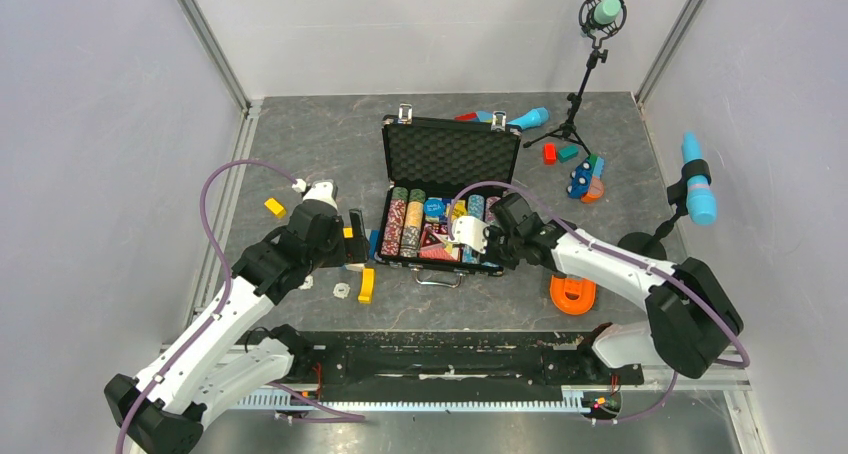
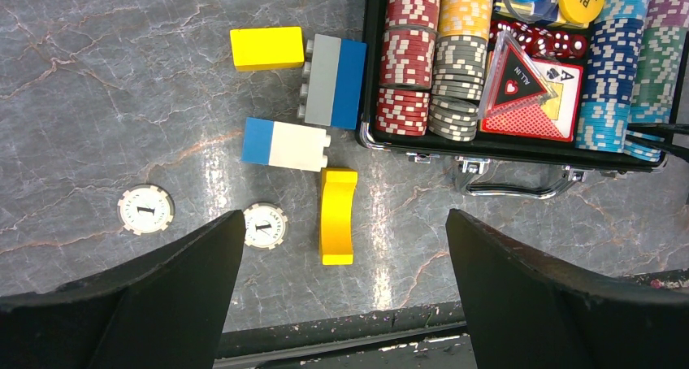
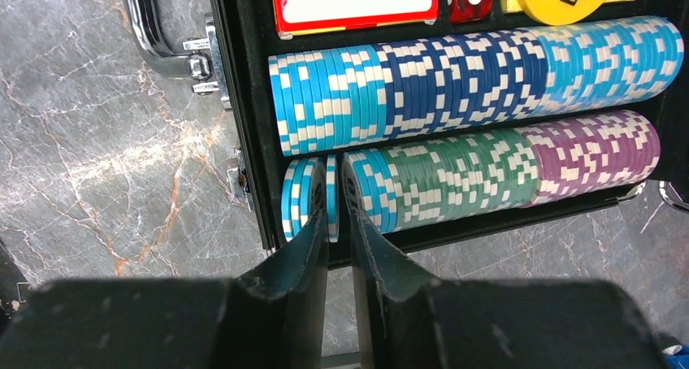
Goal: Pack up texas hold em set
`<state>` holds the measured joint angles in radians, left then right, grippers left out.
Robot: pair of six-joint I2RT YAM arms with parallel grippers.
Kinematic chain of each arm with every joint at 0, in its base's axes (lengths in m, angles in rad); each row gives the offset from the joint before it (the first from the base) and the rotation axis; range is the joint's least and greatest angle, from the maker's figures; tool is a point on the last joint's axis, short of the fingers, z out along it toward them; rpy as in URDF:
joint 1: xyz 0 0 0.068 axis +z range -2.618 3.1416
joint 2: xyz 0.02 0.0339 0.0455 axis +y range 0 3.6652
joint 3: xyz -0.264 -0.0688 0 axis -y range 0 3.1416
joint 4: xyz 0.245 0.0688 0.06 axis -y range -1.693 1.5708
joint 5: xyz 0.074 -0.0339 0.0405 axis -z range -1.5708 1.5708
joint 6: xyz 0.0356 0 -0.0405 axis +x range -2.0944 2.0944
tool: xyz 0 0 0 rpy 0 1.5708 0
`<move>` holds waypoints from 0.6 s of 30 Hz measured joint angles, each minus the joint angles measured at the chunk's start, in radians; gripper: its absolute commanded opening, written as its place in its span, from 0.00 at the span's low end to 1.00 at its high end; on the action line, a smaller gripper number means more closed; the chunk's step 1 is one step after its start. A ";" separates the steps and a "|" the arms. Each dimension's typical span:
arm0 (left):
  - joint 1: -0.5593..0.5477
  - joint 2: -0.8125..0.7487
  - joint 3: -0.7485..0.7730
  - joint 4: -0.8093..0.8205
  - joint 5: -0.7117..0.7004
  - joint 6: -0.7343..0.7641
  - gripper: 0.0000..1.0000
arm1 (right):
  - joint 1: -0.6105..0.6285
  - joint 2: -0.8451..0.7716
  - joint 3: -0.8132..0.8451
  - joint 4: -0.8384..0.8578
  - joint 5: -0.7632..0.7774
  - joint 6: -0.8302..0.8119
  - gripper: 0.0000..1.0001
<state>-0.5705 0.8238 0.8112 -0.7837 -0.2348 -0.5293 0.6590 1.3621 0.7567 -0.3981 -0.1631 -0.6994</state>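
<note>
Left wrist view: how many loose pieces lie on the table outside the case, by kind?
White chips: 2
Blocks: 4
Total: 6

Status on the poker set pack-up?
Left gripper open above the table. Right gripper opening around a light-blue chip in the case, lid up. Two white chips outside, yellow block beside them.

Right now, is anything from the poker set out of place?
Yes. Two white chips lie on the table left of the case, beside toy blocks, not in its rows. One blue chip stands apart in the right gripper.
</note>
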 measured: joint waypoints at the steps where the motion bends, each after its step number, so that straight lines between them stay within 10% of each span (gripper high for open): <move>1: 0.000 0.000 0.000 0.000 0.000 0.000 1.00 | 0.000 -0.002 0.000 -0.001 -0.001 0.000 0.20; 18: 0.000 0.000 0.000 0.000 0.000 0.000 1.00 | -0.003 -0.110 0.013 0.012 0.035 0.026 0.22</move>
<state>-0.5705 0.8238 0.8112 -0.7837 -0.2352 -0.5293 0.6563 1.2518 0.7696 -0.3862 -0.1280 -0.6731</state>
